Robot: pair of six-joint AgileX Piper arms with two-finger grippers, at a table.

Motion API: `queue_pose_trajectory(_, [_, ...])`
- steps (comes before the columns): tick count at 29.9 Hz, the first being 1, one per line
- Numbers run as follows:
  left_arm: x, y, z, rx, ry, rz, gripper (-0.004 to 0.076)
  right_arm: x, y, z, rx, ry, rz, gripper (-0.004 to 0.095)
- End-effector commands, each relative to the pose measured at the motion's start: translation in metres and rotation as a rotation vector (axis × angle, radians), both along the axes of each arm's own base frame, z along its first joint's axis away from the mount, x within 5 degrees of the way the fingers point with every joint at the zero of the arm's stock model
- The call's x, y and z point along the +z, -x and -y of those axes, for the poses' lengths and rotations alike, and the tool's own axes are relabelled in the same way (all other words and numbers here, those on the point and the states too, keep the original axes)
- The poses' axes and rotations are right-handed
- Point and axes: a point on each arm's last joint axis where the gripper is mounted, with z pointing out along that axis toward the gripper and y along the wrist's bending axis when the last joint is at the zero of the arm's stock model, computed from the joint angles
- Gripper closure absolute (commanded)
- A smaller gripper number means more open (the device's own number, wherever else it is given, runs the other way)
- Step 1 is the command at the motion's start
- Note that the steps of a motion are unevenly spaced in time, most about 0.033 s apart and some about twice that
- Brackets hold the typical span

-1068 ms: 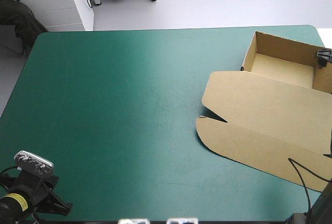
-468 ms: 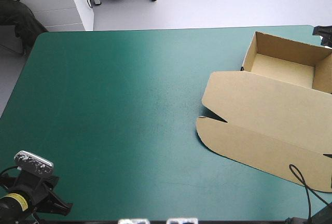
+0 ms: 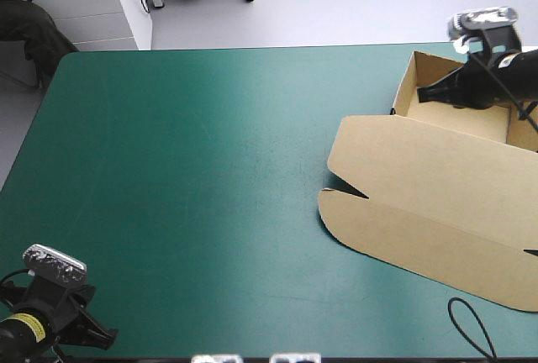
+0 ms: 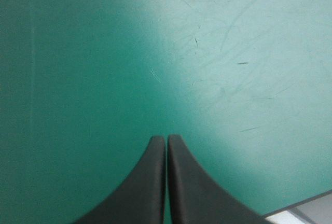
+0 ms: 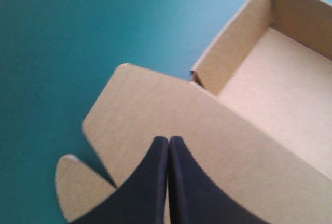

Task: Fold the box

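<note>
Brown box (image 3: 420,170): open tray, walls up, lid flat.

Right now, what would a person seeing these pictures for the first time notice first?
The brown box stands out at the right side of the table: an open tray at the far end, its lid flat toward the near edge. The right arm's fingers, shut, hang over it by the tray; the left arm's fingers, shut, are over bare table at the near left corner.
</note>
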Motion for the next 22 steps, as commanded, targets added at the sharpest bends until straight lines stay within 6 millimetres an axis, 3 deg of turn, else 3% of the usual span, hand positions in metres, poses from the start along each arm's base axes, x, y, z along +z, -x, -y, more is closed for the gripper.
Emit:
queue_pose_trajectory(1, [0.009, -0.004, 0.002, -0.003, 0.024, 0.053, 0.0731, 0.012, 0.036, -0.027, 0.119, -0.001, 0.059, 0.0925])
queue_pose_trajectory(8, [0.009, -0.004, 0.002, -0.003, 0.025, 0.053, 0.0731, -0.018, 0.087, -0.054, 0.276, 0.018, 0.007, 0.0925])
queue_pose_trajectory(18, [0.013, -0.008, 0.011, -0.038, 0.125, 0.112, 0.0731, -0.085, 0.158, -0.038, 0.225, 0.011, 0.060, 0.0925])
queue_pose_trajectory(22, [0.005, -0.009, 0.014, -0.046, 0.149, 0.083, 0.0731, -0.114, 0.185, -0.032, 0.211, 0.006, 0.079, 0.0926])
